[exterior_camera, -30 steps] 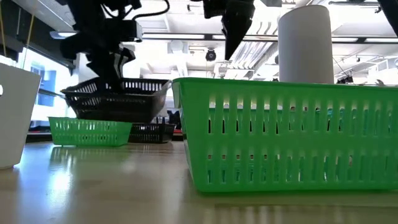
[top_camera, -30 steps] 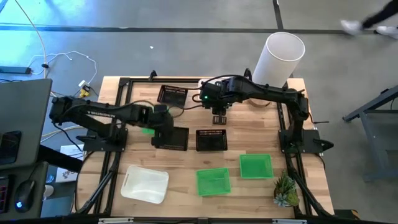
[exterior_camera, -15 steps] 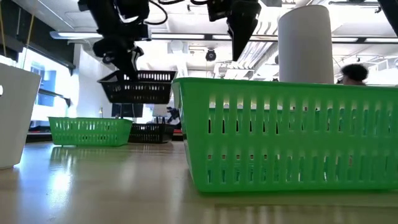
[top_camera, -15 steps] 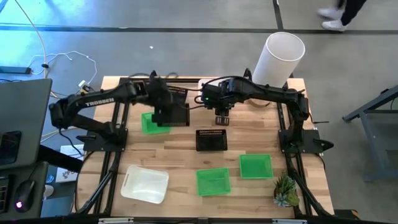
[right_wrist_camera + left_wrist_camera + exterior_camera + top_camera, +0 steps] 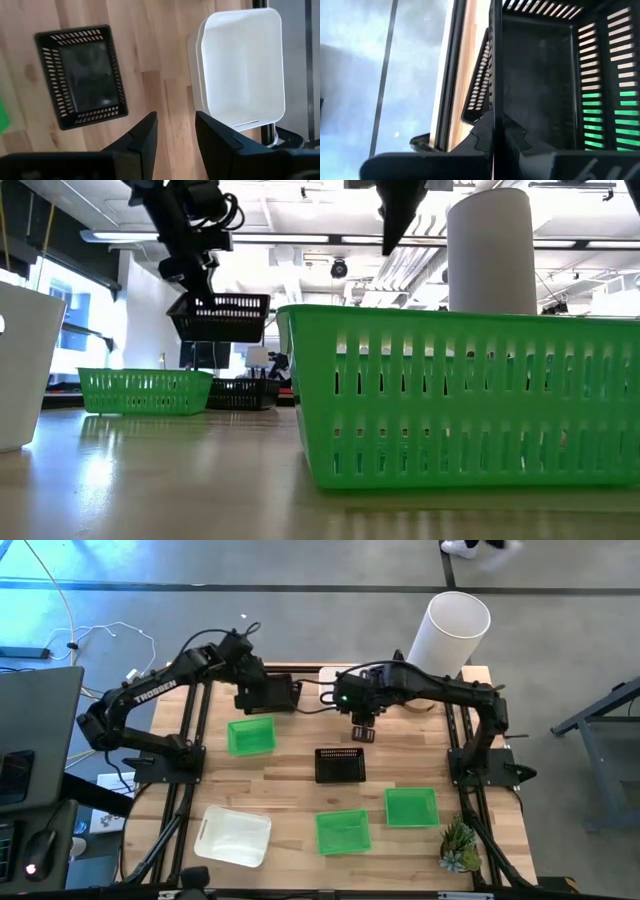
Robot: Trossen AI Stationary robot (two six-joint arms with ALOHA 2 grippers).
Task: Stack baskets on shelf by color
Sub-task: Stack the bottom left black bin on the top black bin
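My left gripper [image 5: 252, 695] is at the table's far edge, shut on a black basket [image 5: 278, 693] that hangs in the air [image 5: 225, 318] over a second black basket [image 5: 480, 80]. A third black basket [image 5: 340, 765] sits mid-table. My right gripper [image 5: 362, 732] hovers open above the table, just beyond that third basket [image 5: 82, 75], with nothing between its fingers. A green basket [image 5: 250, 735] lies at the left, and two more [image 5: 343, 832] [image 5: 411, 807] lie near the front. White baskets [image 5: 240, 70] rest at the far edge, and one [image 5: 233, 835] sits front left. No shelf shows. My left gripper pinches the black basket's far side wall [image 5: 493, 100] at its rim, one finger inside the basket and one outside. The fingers slant down from above on the table's left side. The basket is lifted clear and roughly level, its opening up.
A tall white cylinder [image 5: 450, 632] stands at the far right corner. A small plant [image 5: 460, 845] sits at the near right corner. Black frame rails [image 5: 190, 730] run along both sides of the wooden table.
My left gripper has carried the black basket up and toward the table's far edge, turning as it went. It has come clear of the green basket at the left, which now shows whole. My right gripper has drifted slightly up and toward the right.
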